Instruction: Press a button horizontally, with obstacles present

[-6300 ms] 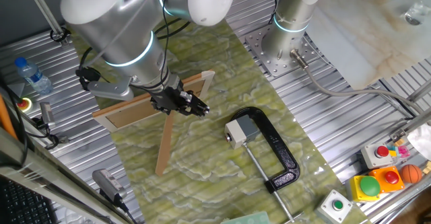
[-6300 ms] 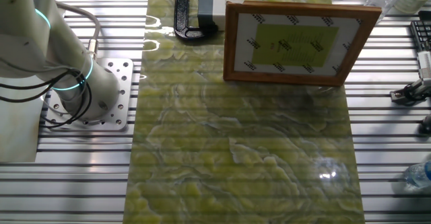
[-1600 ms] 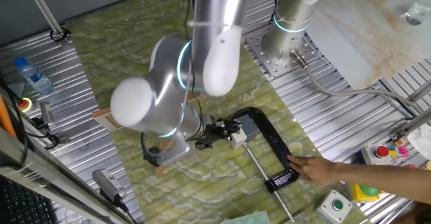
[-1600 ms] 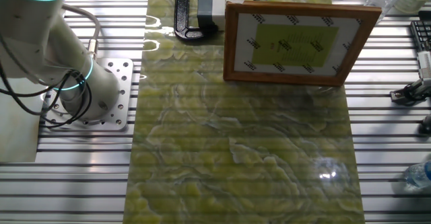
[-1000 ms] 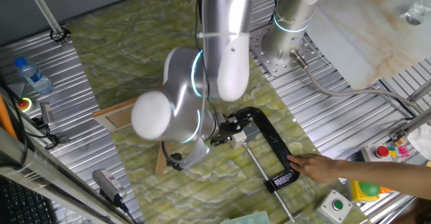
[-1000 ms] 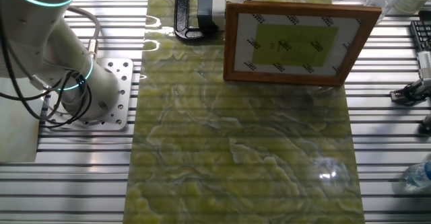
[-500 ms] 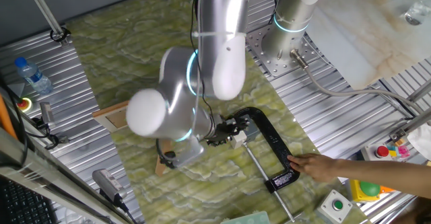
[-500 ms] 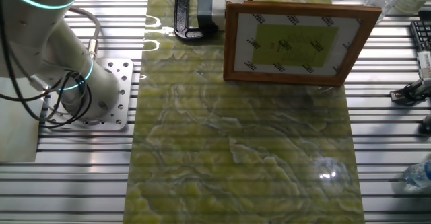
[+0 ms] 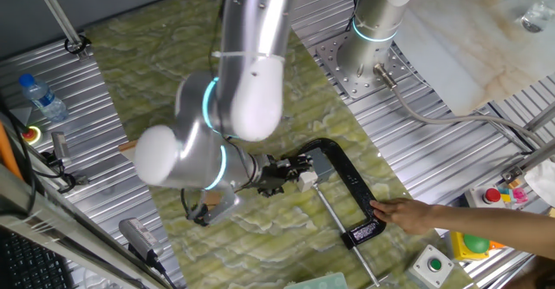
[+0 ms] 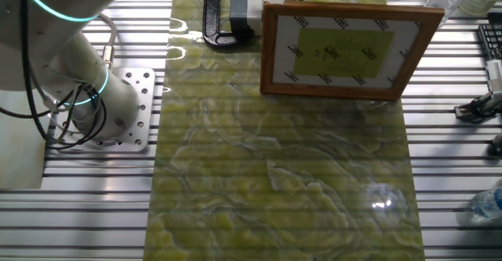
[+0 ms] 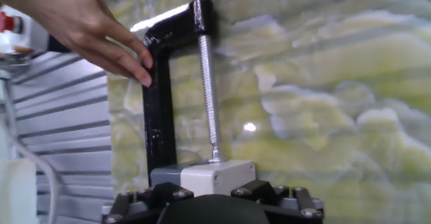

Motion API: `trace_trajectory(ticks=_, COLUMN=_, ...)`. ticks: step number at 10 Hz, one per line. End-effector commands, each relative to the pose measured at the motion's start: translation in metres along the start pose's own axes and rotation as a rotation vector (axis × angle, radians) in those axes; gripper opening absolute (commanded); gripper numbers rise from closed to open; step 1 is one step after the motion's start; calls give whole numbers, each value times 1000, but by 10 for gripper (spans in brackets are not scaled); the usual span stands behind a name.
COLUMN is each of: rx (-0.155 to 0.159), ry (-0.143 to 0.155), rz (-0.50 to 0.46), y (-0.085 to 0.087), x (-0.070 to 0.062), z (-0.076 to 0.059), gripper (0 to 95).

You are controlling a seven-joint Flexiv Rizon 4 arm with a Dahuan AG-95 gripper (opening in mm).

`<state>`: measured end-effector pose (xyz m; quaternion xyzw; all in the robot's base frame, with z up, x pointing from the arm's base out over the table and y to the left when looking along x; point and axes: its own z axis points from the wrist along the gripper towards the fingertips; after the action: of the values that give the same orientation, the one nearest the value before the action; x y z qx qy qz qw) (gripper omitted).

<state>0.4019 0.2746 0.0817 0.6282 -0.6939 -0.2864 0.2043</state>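
Observation:
The button box is a small white-and-grey cube held in a black C-clamp on the green mat. My gripper is level with it on its left, with its tip close to the box's side face. In the hand view the box fills the bottom centre, just beyond my gripper's black body. A fixed view shows the fingertips. The wooden frame panel stands upright beside the box; in one fixed view my arm hides most of it.
A person's hand rests on the clamp's far end, and also shows in the hand view. Coloured push-button boxes lie at the right edge. A water bottle lies at the left. The arm's base is bolted beside the mat.
My arm's elbow has swung left and lower. The gripper has come down and closer to the button box. The person's hand stays on the clamp.

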Motion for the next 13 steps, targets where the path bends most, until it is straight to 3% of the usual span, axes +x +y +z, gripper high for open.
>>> trace_trajectory(ticks=1, rx=-25, ry=54, rz=38, y=-2, x=-3, z=-5, gripper=950)
trace_trajectory(ticks=4, rx=-41, ry=101, rz=18, y=-2, x=-2, z=-5, gripper=950)
trace_trajectory(ticks=8, rx=-50, ry=99, rz=16, y=3, x=9, z=3, gripper=950)
trace_trajectory(ticks=13, rx=-69, ry=102, rz=30, y=4, x=18, z=1, gripper=950)
